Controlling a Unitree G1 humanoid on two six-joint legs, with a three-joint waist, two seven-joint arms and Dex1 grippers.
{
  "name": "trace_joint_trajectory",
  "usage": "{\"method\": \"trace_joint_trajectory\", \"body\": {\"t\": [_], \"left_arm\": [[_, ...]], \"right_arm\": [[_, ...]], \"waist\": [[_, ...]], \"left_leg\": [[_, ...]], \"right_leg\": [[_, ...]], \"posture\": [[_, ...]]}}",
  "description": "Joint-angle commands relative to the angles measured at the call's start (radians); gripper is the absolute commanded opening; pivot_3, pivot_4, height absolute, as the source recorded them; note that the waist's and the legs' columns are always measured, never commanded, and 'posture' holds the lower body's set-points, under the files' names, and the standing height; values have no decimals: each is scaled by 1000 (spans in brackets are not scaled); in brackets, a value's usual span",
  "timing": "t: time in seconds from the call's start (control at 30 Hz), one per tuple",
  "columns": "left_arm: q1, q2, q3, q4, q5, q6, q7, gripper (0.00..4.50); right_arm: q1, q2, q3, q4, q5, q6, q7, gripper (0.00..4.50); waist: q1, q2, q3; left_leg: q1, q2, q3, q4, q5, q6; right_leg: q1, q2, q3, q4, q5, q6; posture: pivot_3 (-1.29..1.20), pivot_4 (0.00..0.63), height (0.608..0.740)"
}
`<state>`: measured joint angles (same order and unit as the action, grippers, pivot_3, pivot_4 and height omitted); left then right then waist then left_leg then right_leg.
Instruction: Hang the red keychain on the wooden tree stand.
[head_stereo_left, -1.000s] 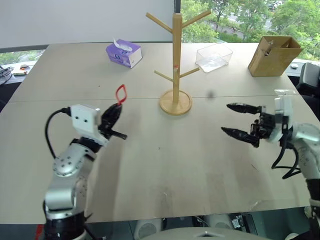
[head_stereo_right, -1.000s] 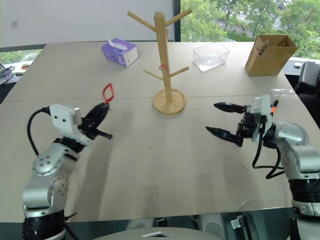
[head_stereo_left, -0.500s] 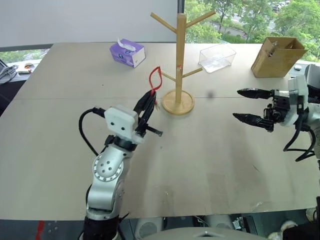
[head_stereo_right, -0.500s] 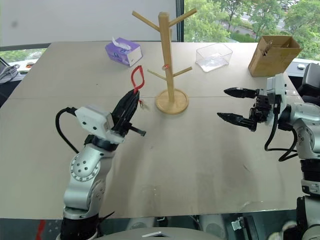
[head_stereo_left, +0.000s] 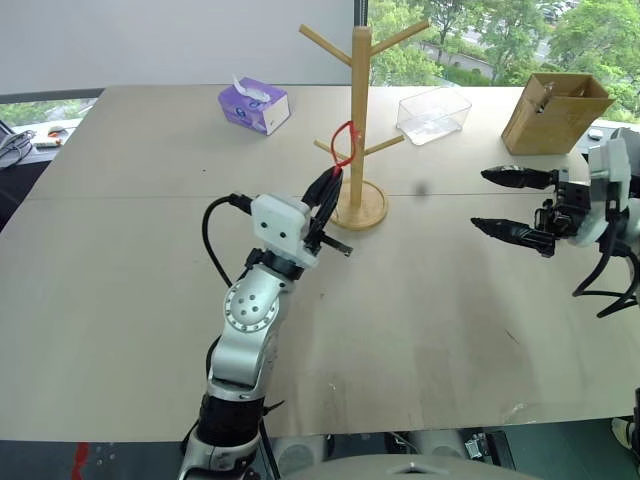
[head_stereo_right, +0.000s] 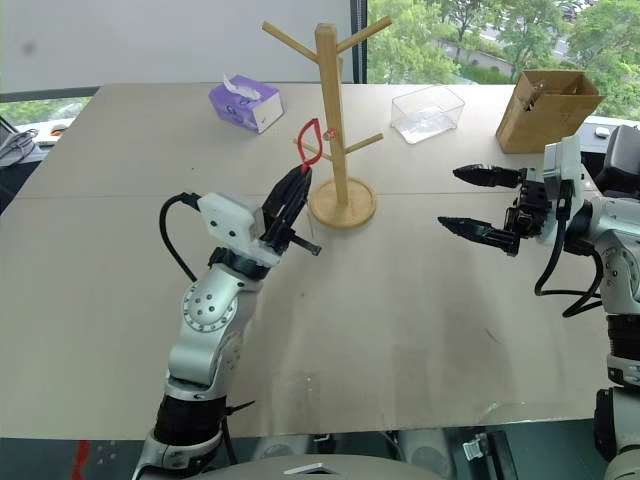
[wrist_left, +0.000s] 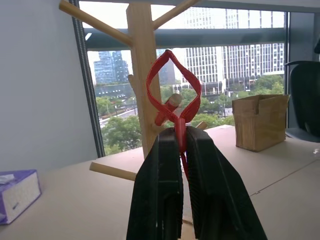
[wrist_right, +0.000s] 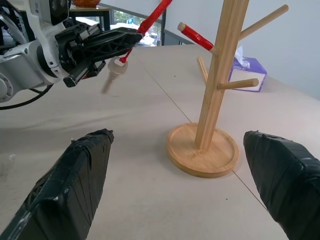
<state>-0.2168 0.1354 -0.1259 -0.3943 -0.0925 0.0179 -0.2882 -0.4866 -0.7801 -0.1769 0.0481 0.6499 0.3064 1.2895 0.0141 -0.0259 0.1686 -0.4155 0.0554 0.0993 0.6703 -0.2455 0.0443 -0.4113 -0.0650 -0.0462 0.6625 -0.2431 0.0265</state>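
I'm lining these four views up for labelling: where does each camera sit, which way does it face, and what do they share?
Left and right eye views: on the head, looking forward and down over the table; both arms show, left gripper shut on the red keychain, right gripper open.
Left wrist view: along its own shut fingers, through the keychain's loop to the wooden tree stand.
Right wrist view: between its own spread fingers, at the stand's base and the left gripper, key dangling.
Shared: every view holds the stand and keychain.
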Motion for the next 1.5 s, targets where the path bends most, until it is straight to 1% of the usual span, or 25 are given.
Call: {"method": "trace_joint_trajectory", "body": {"t": [0.03, 0.43, 0.67, 1.03, 1.07, 1.1, 1.17, 1.2, 1.23, 1.27, 1.3, 1.33, 1.37, 1.4, 1.5], "left_arm": [[-34, -6, -11, 6, 28, -22, 11, 162], [-117, -52, -9, 113, 62, -39, 47, 162], [-154, -76, 5, 176, 77, -49, 80, 162], [-207, -113, -8, 289, 89, -40, 102, 162], [-210, -117, -6, 292, 86, -43, 102, 807], [-213, -119, -5, 295, 84, -44, 102, 1033], [-216, -122, -8, 293, 84, -50, 99, 1976], [-216, -124, -10, 292, 82, -51, 96, 2340], [-216, -125, -12, 290, 82, -54, 94, 2918], [-216, -127, -13, 289, 82, -55, 92, 3334], [-214, -127, -15, 287, 86, -55, 93, 3434], [-211, -128, -17, 286, 92, -53, 96, 4030], [-206, -126, -18, 284, 101, -47, 102, 4340], [-196, -123, -19, 280, 107, -37, 106, 4456], [-150, -116, 0, 254, 100, -3, 114, 4456]], "right_arm": [[-10, -24, -51, -39, 13, -3, -8, 4500], [7, -36, -83, -87, 26, 27, -25, 4500], [13, -43, -87, -96, 30, 30, -32, 4500], [18, -46, -86, -98, 28, 26, -42, 4500], [20, -46, -86, -98, 27, 26, -43, 4500], [21, -46, -87, -99, 27, 25, -44, 4500], [25, -46, -90, -101, 28, 25, -47, 4500], [28, -46, -90, -103, 28, 24, -48, 4500], [31, -45, -91, -104, 29, 23, -50, 4500], [33, -44, -91, -105, 29, 23, -51, 4500], [35, -42, -92, -106, 29, 22, -57, 4500], [37, -38, -94, -106, 29, 22, -64, 4500], [40, -32, -95, -104, 26, 20, -78, 4500], [44, -20, -97, -97, 20, 18, -103, 4500], [58, 26, -93, -83, -15, 16, -206, 4500]], "waist": [[0, 0, 0], [0, 0, 0], [1, 0, 0], [1, 0, 0], [0, 0, 0], [0, 0, 0], [0, 0, 0], [0, 0, 0], [0, 0, 0], [0, 0, 0], [0, 0, 0], [0, 0, 0], [0, 0, 0], [0, 0, 0], [0, 0, 0]], "left_leg": [[0, 0, 0, 0, 0, 0], [0, 0, 0, 0, 0, 0], [0, 0, 0, 0, 0, 0], [0, -1, 0, 0, 0, 0], [0, -1, 0, 0, 0, 0], [0, -1, 0, 0, 0, 0], [0, 0, 0, 0, 0, 0], [0, 0, 0, 0, 0, 0], [0, 0, 0, 0, 0, 0], [0, 0, 0, 0, 0, 0], [0, 0, 0, 0, 0, 0], [0, 0, 0, 0, 0, 0], [0, 0, 0, 0, 0, 0], [0, 0, 0, 0, 0, 0], [0, 0, 0, 0, 0, 0]], "right_leg": [[0, 0, 0, 0, 0, 0], [0, 0, 0, 0, 0, 0], [0, 0, 0, 0, 0, 0], [0, 0, 0, 0, 0, 0], [0, 0, 0, 0, 0, 0], [0, 0, 0, 0, 0, 0], [0, 0, 0, 0, 0, 0], [0, 0, 0, 0, 0, 0], [0, 0, 0, 0, 0, 0], [0, 0, 0, 0, 0, 0], [0, 0, 0, 0, 0, 0], [0, 0, 0, 0, 0, 0], [0, 0, 0, 0, 0, 0], [0, 0, 0, 0, 0, 0], [0, 0, 0, 0, 0, 0]], "posture": [[0, 150, 740], [0, 150, 740], [0, 150, 740], [0, 150, 740], [0, 150, 740], [0, 150, 740], [0, 150, 740], [0, 150, 740], [0, 150, 740], [0, 150, 740], [0, 150, 740], [0, 150, 740], [0, 150, 740], [0, 150, 740], [0, 150, 740]]}}
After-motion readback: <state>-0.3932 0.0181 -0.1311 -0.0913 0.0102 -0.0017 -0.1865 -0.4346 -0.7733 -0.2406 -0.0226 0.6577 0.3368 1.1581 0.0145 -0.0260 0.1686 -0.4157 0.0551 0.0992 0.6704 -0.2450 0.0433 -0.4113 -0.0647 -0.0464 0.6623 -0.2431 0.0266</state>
